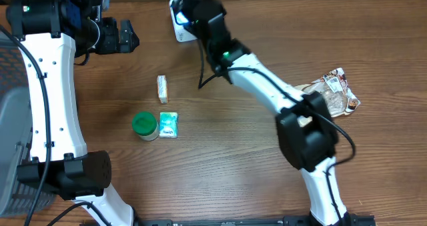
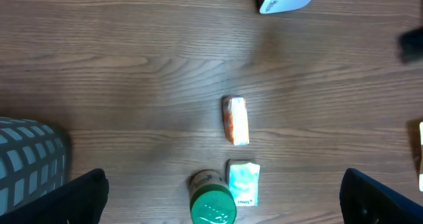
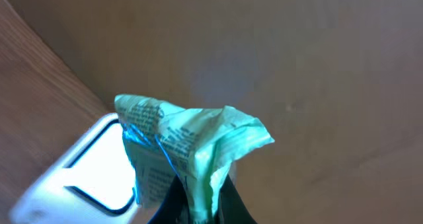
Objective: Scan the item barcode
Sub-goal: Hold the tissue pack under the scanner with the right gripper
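Observation:
My right gripper [image 1: 191, 11] is shut on a pale green printed packet [image 3: 192, 141], pinching its crimped lower edge between the dark fingers [image 3: 173, 201]. The packet's printed face is turned toward the white scanner [image 3: 89, 168], whose window glows bright and throws blue light lines across the wrapper. From overhead the scanner [image 1: 177, 30] stands at the table's far edge, directly under the right wrist. My left gripper [image 1: 130, 38] hovers at the far left, open, with nothing between its fingers [image 2: 82, 197].
A green-lidded can [image 1: 145, 126], a teal packet [image 1: 169, 125] and an orange-white bar [image 1: 162, 87] lie left of centre. Crinkled clear snack bags [image 1: 337, 93] sit at the right. A grey basket [image 1: 13, 119] stands at the left edge.

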{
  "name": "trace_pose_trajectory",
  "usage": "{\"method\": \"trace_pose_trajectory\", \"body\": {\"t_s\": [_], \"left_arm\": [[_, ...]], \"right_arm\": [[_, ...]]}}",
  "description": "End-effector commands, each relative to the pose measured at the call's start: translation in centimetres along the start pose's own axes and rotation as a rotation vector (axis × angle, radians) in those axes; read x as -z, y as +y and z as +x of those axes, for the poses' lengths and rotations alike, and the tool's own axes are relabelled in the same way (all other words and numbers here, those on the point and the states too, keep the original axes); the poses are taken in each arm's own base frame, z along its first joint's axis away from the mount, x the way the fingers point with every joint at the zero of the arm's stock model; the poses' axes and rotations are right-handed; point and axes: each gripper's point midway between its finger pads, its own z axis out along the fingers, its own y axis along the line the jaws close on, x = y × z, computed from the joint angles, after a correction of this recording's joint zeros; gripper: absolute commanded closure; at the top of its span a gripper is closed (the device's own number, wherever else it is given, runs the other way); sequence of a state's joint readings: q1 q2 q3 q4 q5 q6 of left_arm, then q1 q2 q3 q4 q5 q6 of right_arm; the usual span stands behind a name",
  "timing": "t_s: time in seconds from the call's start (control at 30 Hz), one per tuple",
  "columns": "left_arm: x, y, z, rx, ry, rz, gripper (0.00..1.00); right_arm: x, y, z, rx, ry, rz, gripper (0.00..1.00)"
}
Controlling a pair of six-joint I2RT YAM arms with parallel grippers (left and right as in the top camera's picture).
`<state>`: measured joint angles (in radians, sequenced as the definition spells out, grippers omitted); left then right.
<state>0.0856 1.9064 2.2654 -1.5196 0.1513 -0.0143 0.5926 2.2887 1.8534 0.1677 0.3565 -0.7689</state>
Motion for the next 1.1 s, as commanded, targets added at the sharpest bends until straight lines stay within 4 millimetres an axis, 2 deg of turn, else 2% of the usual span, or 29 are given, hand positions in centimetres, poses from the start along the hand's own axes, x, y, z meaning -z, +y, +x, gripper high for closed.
{"method": "trace_pose_trajectory", "body": {"t_s": [0.0,0.13,0.23,0.43,0.57,0.67,0.93,1.07], "left_arm": [[1.2,-0.1,-0.3,-0.032,-0.036,-0.005,0.0],[1.2,-0.1,-0.3,-0.032,-0.036,-0.005,0.01],[1.2,-0.1,-0.3,-0.032,-0.036,-0.005,0.0],[1.2,-0.1,-0.3,-0.032,-0.036,-0.005,0.01],[1.2,-0.1,-0.3,-0.032,-0.036,-0.005,0.0],[1.2,-0.1,-0.3,-0.032,-0.036,-0.005,0.0],[1.2,-0.1,-0.3,-0.032,-0.036,-0.005,0.01],[1.2,-0.1,-0.3,-0.032,-0.036,-0.005,0.0]], "right_arm": [[-1.1,-0.4,0.3,0.364,0.013,0.079,0.96],[-2.2,0.0,0.4,0.5,-0.03,0.154,0.96],[-2.6,-0.1,0.1,0.507,-0.079,0.231,0.96],[-3.7,1.5,1.5,0.584,-0.113,0.209,0.96],[-4.1,1.8,2.5,0.59,-0.101,0.202,0.96],[-4.1,1.8,2.5,0.589,-0.101,0.204,0.96],[-3.9,1.7,1.8,0.576,-0.117,0.22,0.96],[-3.4,0.8,0.8,0.451,-0.139,0.228,0.96]]}}
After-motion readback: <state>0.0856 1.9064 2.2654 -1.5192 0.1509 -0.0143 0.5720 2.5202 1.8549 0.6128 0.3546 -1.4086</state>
